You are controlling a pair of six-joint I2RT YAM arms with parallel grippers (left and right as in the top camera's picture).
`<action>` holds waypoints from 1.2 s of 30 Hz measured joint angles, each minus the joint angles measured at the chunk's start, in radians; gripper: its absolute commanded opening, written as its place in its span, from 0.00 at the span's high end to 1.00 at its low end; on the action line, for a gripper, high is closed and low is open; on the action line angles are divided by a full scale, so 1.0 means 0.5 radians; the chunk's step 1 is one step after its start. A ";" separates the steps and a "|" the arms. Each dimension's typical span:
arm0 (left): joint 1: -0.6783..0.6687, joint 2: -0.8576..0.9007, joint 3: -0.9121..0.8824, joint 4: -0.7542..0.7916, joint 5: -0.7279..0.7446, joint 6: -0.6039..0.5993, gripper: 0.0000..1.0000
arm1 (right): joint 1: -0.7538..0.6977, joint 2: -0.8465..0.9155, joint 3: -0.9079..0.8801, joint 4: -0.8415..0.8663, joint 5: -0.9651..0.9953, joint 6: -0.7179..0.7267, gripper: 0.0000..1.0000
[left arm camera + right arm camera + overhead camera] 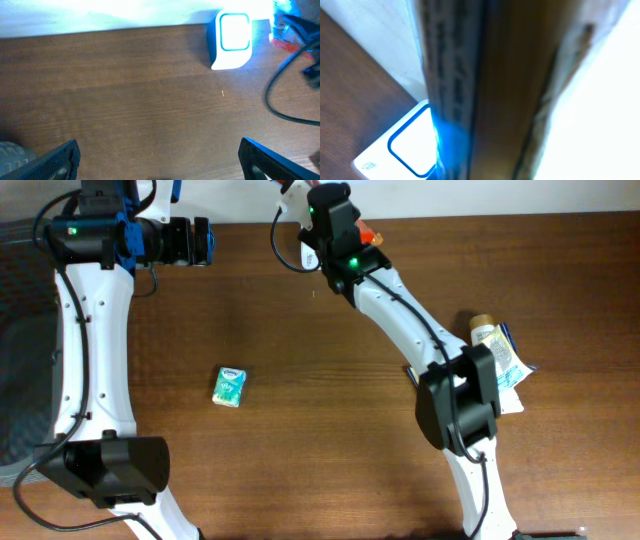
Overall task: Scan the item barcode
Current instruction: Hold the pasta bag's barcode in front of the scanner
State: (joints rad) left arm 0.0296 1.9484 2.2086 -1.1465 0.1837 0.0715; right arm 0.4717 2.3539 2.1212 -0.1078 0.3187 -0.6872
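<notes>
Right wrist close-up: right gripper (318, 210) clenched on the item (485, 75), held just over the glowing scanner (410, 145) at the table's (300, 430) back edge. Left gripper (200, 242) gapes wide, back-left corner.

**Table** (300, 450): wood or wood-look top, dark brown, fine straight grain, smooth, low satin sheen.
**Scanner** (231, 42): white plastic housing, smooth, semi-gloss. Lit window glassy, rimmed in blue.
**Arms** (90, 350): white plastic shells, glossy. Joints and wrist blocks black, matt.
**Left gripper** (159, 160): fingers (57, 159) black plastic, matt.
**Cable** (280, 97): black, smooth rubbery jacket.
**Item** (485, 75): red-orange plastic packet, shiny, with a dark printed band along one side. Too blurred to grade further.
**Pack** (230, 386): teal and white printed wrap, slight gloss.
**Tube** (497, 352): pale plastic, glossy print, tan cap.
**Paper** (512, 402): white, matt, under the tube.
</notes>
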 measured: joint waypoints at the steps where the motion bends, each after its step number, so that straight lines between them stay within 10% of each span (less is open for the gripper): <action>1: 0.000 0.000 0.000 -0.001 -0.001 0.001 0.01 | 0.000 0.060 0.000 0.185 0.011 -0.082 0.96; 36: 0.000 0.000 0.000 -0.002 0.000 0.001 0.01 | -0.005 0.230 0.001 0.209 0.012 -0.520 0.96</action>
State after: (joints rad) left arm 0.0296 1.9484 2.2086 -1.1473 0.1837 0.0719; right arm 0.4690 2.4687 2.1216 -0.0032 0.3248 -0.9474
